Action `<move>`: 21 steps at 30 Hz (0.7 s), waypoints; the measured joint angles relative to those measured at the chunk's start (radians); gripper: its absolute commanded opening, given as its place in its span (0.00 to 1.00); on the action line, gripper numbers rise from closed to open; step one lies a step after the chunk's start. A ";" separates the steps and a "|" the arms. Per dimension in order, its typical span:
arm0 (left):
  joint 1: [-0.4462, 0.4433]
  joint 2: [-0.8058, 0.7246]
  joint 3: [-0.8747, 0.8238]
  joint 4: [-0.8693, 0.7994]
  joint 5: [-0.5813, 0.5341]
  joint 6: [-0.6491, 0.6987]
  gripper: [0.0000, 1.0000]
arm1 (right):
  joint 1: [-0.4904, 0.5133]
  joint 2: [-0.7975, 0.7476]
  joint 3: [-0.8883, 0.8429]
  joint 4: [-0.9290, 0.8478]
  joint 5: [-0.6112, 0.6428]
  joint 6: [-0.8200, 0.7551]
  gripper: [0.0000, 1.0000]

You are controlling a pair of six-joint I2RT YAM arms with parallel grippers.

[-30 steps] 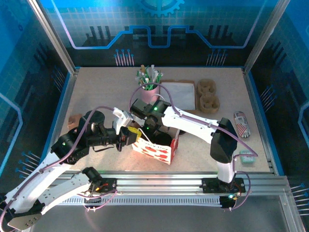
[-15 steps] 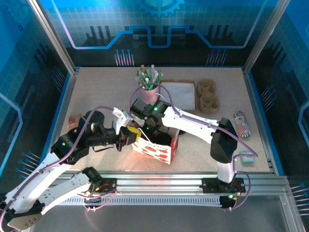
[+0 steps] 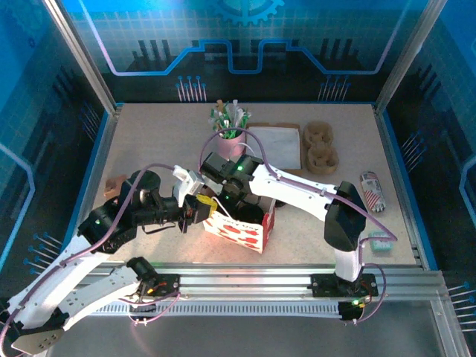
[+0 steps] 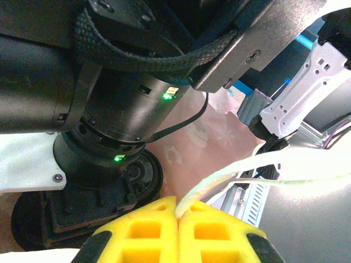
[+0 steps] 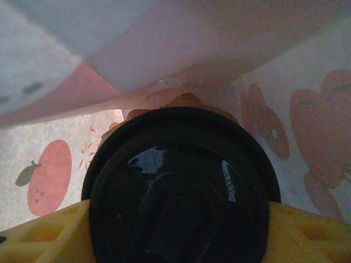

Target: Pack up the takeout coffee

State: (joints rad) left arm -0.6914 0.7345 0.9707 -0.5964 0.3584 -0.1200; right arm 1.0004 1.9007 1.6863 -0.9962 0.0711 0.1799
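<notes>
A white paper bag (image 3: 245,230) with red fruit print stands open at the table's near middle. My left gripper (image 3: 199,210) is shut on the bag's handle; in the left wrist view the yellow fingertips (image 4: 178,211) pinch the thin white bag handle. My right gripper (image 3: 234,202) reaches down into the bag. In the right wrist view the takeout coffee (image 5: 181,186) shows from above as a round black lid, its white body hidden beneath. The yellow fingers (image 5: 49,230) press both sides of it, with the printed bag walls (image 5: 307,120) around.
A pink cup of green-and-white sticks (image 3: 232,130) stands behind the bag. A white paper sheet (image 3: 277,145) and two cardboard cup carriers (image 3: 321,149) lie at the back right. Small packets (image 3: 372,191) sit near the right edge, and a brown item (image 3: 114,184) at the left.
</notes>
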 measured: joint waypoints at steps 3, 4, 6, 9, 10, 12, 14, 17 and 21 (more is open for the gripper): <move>0.000 -0.004 -0.005 0.000 -0.001 0.000 0.00 | 0.000 -0.001 -0.003 0.004 0.000 0.000 0.68; 0.000 -0.004 -0.005 0.000 -0.001 0.000 0.00 | 0.000 -0.001 -0.005 0.005 0.000 0.000 0.68; 0.000 -0.004 -0.005 0.000 -0.002 0.000 0.00 | 0.000 -0.002 -0.004 0.005 0.001 0.000 0.69; 0.000 -0.004 -0.005 0.000 -0.002 0.000 0.00 | 0.000 -0.004 -0.002 0.006 0.002 0.000 0.71; 0.000 -0.004 -0.005 0.000 -0.002 0.000 0.00 | 0.000 -0.004 -0.002 0.006 0.003 0.000 0.72; 0.000 -0.004 -0.005 0.000 -0.002 0.000 0.00 | 0.000 -0.003 0.002 0.002 0.003 0.000 0.72; 0.000 -0.004 -0.005 0.000 -0.002 0.000 0.00 | 0.000 -0.003 0.002 0.002 0.003 0.000 0.73; 0.000 -0.004 -0.005 0.000 -0.002 0.000 0.00 | 0.000 -0.003 0.002 0.002 0.003 0.000 0.73; 0.000 -0.004 -0.005 0.000 -0.002 0.000 0.00 | 0.000 -0.003 0.002 0.002 0.002 0.000 0.75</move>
State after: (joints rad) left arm -0.6914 0.7307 0.9657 -0.5964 0.3561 -0.1196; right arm 1.0004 1.8980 1.6886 -0.9939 0.0734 0.1795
